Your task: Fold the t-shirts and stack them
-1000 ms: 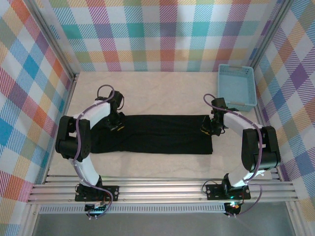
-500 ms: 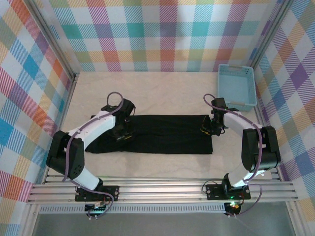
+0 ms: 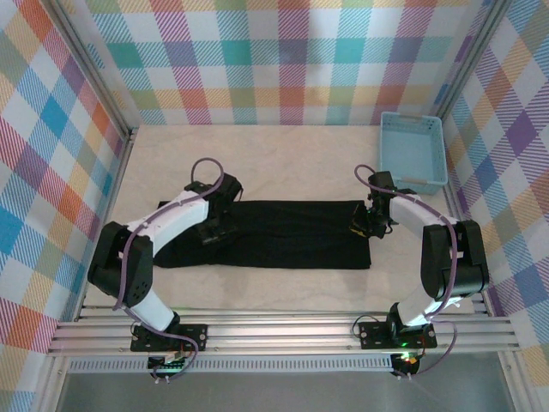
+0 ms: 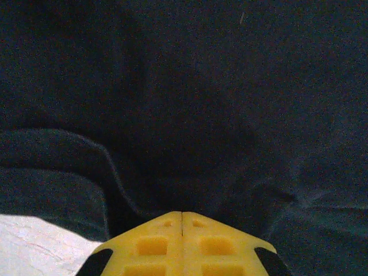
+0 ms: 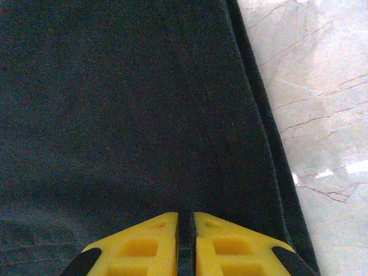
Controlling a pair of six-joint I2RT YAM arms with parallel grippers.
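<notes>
Plain black cloth t-shirt (image 3: 283, 233) lies as a long folded band across the pale worktop (image 3: 274, 163), its left part under the tightly closed left jaws, its right edge near the slightly open right jaws. Whether the left jaws hold cloth is lost in dark folds. A second ago the left jaws sat further left; the right jaws have stayed.

White-shelled left arm (image 3: 167, 216) and right arm (image 3: 422, 215), black joints, looping purple cables (image 3: 206, 163); left gripper (image 4: 182, 214) and right gripper (image 5: 185, 215) yellow, square-pocketed.
</notes>
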